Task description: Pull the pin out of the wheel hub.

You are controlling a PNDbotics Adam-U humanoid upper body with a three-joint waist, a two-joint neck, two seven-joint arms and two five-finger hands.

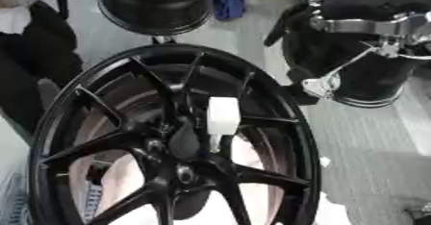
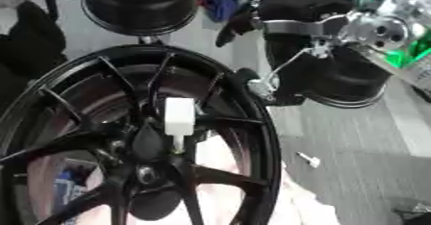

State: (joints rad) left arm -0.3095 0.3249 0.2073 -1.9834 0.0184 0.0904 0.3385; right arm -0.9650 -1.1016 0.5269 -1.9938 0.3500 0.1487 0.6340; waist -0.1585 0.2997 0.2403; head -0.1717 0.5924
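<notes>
White pin (image 1: 222, 117) in black hub (image 1: 181, 144)

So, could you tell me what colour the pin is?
White pin, clearest in the left eye view.

No readable text, label, brand, number or sign is showing anywhere: the glossy black multi-spoke alloy wheel (image 1: 168, 142) and the plain white block-headed pin (image 1: 223, 116) at its hub are bearing no legible marks.

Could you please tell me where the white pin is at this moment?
The white pin stands at the centre of the black wheel, just above its hub, in the middle of the view; the right hand is apart, upper right.
</notes>
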